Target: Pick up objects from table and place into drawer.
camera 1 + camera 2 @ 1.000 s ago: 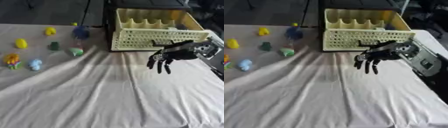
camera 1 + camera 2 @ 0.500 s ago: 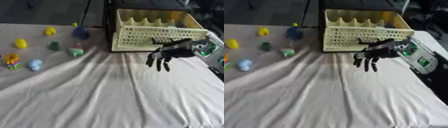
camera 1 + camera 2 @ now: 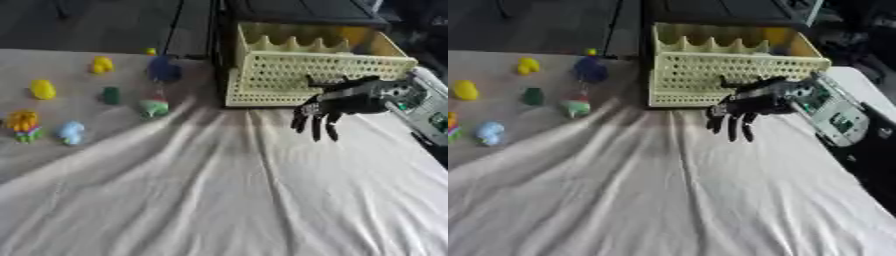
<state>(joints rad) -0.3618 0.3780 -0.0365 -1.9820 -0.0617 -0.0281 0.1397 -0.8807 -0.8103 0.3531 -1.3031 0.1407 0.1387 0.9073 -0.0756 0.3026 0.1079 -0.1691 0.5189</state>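
A bench [image 3: 219, 200] draped in a rumpled white cloth fills the near part of the scene. At its far edge, right of centre, stands a pale yellow perforated plastic drawer [image 3: 315, 80], pulled out of a dark cabinet [image 3: 297, 10] behind it. The drawer's long axis runs left to right, its open top faces up, and a scalloped divider crosses its inside.

The robot's right hand [image 3: 337, 102] comes in from the right and hangs just in front of the drawer's near wall, above the cloth. Its black fingers [image 3: 732, 125] are spread and point down toward the bench, relaxed and holding nothing. The silver and green forearm [image 3: 833, 112] runs off to the right edge. The left hand shows in neither view.

The small toys lie well apart from the hand, on the far left of the bench:
- a dark blue rounded toy [image 3: 163, 70], nearest the drawer's left wall, with a small yellow bit [image 3: 150, 51] just beyond it
- a yellow figure [image 3: 101, 64] farther left
- another yellow figure [image 3: 41, 90] nearer the left edge
- a dark green block [image 3: 111, 95], apparently standing upright
- a green and white toy with a red spot [image 3: 155, 107]
- an orange and multicoloured toy [image 3: 24, 124]
- a light blue toy [image 3: 70, 132]
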